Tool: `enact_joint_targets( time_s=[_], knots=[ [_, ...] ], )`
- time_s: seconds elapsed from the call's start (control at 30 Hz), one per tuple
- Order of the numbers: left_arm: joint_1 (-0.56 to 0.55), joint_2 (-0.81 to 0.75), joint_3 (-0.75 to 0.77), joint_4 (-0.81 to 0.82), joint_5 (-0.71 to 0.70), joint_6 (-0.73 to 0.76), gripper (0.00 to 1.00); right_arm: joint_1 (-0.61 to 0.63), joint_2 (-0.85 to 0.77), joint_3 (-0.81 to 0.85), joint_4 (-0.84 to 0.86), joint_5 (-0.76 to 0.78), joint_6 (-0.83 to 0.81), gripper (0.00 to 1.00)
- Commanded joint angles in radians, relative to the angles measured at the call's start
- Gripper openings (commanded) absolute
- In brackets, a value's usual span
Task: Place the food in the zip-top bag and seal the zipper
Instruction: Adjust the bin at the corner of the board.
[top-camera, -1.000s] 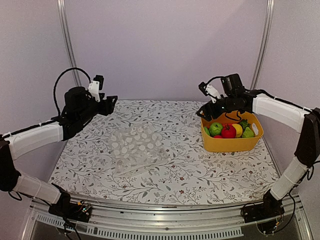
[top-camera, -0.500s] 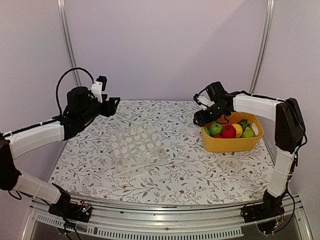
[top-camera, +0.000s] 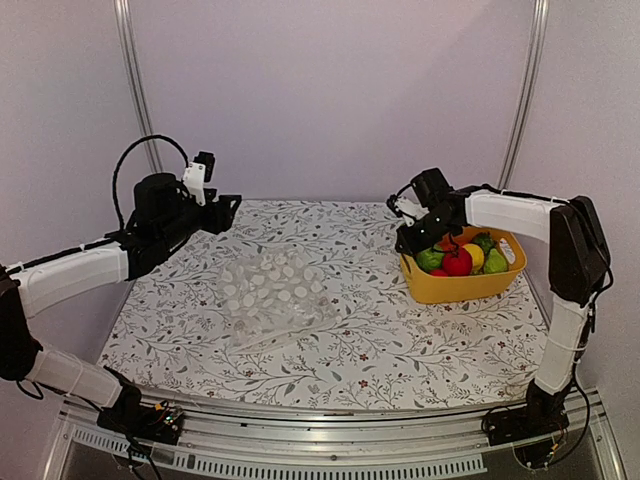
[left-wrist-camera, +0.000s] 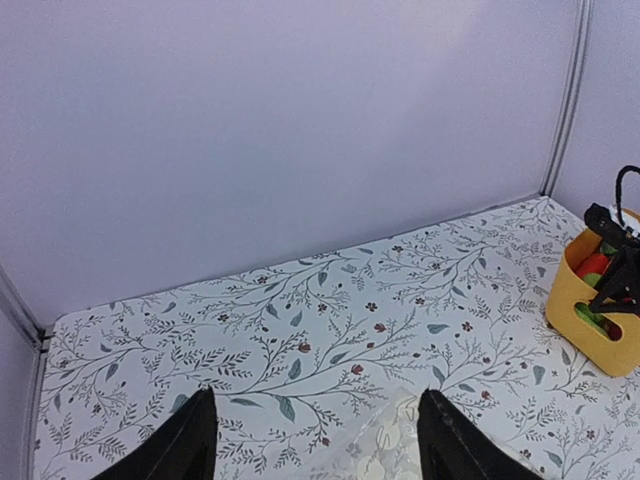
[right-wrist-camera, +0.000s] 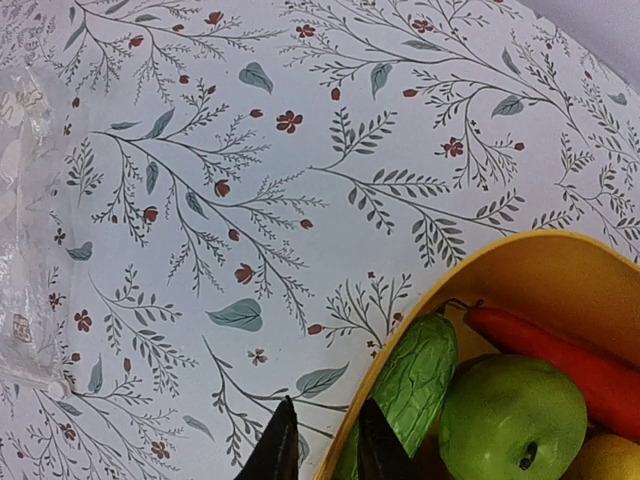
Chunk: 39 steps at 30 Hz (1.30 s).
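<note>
**Worktop** (top-camera: 330, 350): flat, covered by a matte white cloth printed with leafy sprigs.

**Task status:** no step is complete.
- The zip-top bag (top-camera: 272, 297) lies flat and empty at the middle of the worktop, slightly toward the left edge.
- All food in view sits in the yellow bin (top-camera: 462, 288) by the right edge, toward the far right corner.
- Still to do: load every piece, then press the zipper shut. The zipper cannot be made out, so the state of the mouth is undetermined.

**Materials and shapes:**
- Bag: thin, clear, floppy film with white round dots, creased and glossy.
- Bin: rigid, smooth yellow plastic, rectangular with rounded corners.
- Left tool (left-wrist-camera: 320, 450): fingers spread wide and holding nothing, raised over the left part of the worktop and well apart from the bag.
- Right tool (right-wrist-camera: 327, 405): set narrow on the bin's left wall, one finger outside and one inside. It is judged to be pinching the wall, not a food item.
- Food: a smooth red chili pepper, long and tapered; a glossy, round green apple (right-wrist-camera: 512, 415); a ribbed, leaf-textured green piece (right-wrist-camera: 410, 380); a red round fruit (top-camera: 457, 264); a yellow lemon (top-camera: 474, 257).
</note>
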Motion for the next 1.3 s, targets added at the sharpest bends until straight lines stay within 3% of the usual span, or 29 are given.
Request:
enact_joint_targets(
  time_s=[0.0,0.2,0.43,0.6,0.7,0.73,0.8,0.87,1.07,1.17,1.27],
  knots=[
    [-0.014,-0.011,0.029,-0.018,0.026,-0.005,0.68,0.009,-0.082,-0.081,-0.016,-0.069,-0.078,0.12],
    [-0.016,-0.007,0.031,-0.022,0.052,-0.009,0.67,0.009,-0.237,-0.239,-0.055,-0.095,-0.197,0.03],
    [-0.051,-0.018,0.041,-0.052,0.121,0.044,0.67,0.004,-0.541,-0.555,-0.079,-0.041,-0.467,0.03],
    [-0.136,-0.004,0.093,-0.175,0.149,0.134,0.67,-0.039,-0.728,-0.712,-0.105,-0.018,-0.622,0.05],
    [-0.217,0.014,0.137,-0.299,0.094,0.161,0.66,-0.066,-0.817,-0.761,-0.125,0.008,-0.678,0.11],
    [-0.258,0.023,0.154,-0.347,0.078,0.181,0.66,-0.075,-0.845,-0.766,-0.137,0.009,-0.688,0.19],
    [-0.354,0.050,0.185,-0.433,-0.019,0.203,0.66,-0.082,-0.884,-0.756,-0.169,-0.028,-0.701,0.48],
    [-0.419,0.071,0.209,-0.513,-0.080,0.200,0.64,-0.082,-0.922,-0.726,-0.203,-0.107,-0.686,0.63],
    [-0.556,0.132,0.217,-0.713,-0.212,0.145,0.56,-0.082,-0.951,-0.639,-0.155,-0.320,-0.560,0.66],
    [-0.611,0.199,0.236,-0.796,-0.274,0.095,0.49,-0.082,-0.939,-0.640,-0.032,-0.328,-0.475,0.67],
    [-0.656,0.274,0.247,-0.846,-0.354,0.060,0.50,-0.084,-0.901,-0.648,0.078,-0.283,-0.387,0.66]
  ],
)
